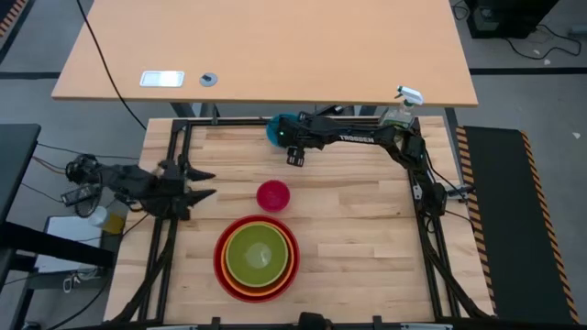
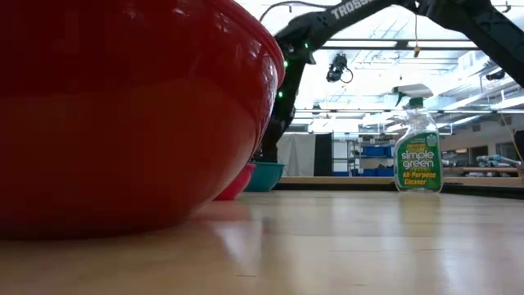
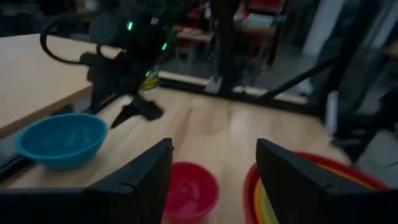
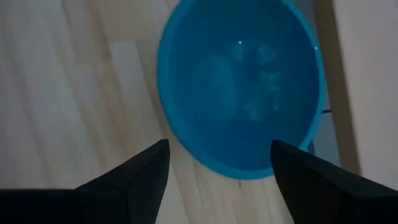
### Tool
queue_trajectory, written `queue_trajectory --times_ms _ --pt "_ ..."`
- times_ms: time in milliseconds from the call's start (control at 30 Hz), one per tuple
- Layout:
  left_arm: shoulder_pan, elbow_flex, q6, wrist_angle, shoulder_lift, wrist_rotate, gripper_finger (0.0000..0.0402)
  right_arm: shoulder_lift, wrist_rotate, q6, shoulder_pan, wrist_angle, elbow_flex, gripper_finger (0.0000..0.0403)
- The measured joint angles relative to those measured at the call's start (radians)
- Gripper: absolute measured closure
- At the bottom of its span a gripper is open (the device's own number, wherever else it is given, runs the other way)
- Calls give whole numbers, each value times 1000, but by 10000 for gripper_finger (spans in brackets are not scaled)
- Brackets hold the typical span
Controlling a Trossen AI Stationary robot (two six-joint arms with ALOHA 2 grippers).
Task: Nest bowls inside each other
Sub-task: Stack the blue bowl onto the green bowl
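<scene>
A red bowl (image 1: 221, 268) sits near the table's front edge with an orange bowl (image 1: 292, 261) and a lime green bowl (image 1: 256, 254) nested in it. A small magenta-pink bowl (image 1: 273, 195) rests on its base just beyond them. At the far edge stands the blue bowl (image 4: 239, 87), partly under my right arm. My right gripper (image 1: 295, 158) hangs open and tilted down over the bowl's near side. Its fingers are still above the near rim without touching. My left gripper (image 1: 204, 183) moves open at the table's left edge, pointing across the table.
A green spray bottle (image 1: 401, 108) stands at the table's far right corner. A black frame rail (image 1: 174, 156) borders the wooden top. The right half of the table (image 1: 367, 238) is bare wood. In the low view the red bowl (image 2: 123, 106) fills the left side.
</scene>
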Motion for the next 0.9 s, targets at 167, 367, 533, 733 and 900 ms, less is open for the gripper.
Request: queue_trajectory --times_ms 167,367,533,733,900 --pt "110 75 25 6 249 -30 203 -8 73 92 20 -281 114 128" --pt "418 211 80 7 560 204 242 -136 3 215 13 -361 19 151" --pt "662 308 147 16 788 390 250 -356 57 311 56 -207 -265 167" --pt "829 437 351 28 985 396 251 -608 94 429 140 139 -621 171" --pt "926 586 517 8 1143 456 251 -695 136 459 220 334 -763 171"
